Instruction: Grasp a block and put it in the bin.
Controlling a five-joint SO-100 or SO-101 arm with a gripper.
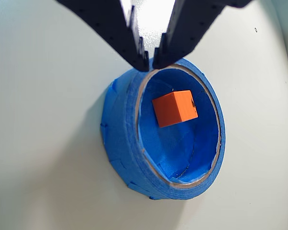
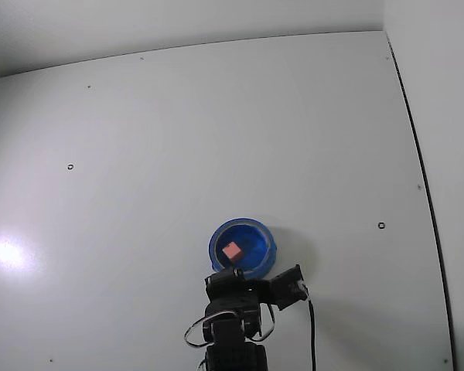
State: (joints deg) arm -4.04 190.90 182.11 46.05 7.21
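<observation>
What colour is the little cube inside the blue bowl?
Orange in the wrist view, where the cube shows best; it looks pinker in the fixed view.

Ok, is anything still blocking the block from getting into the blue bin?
No. The block already lies inside the bin, and the gripper hangs empty over the rim, jaws slightly apart.

I'm working in what looks like a bare lab or test enclosure: a plain white tabletop (image 2: 216, 139) with small holes, white walls (image 2: 441, 46) closing it in, nothing homely anywhere.
</observation>
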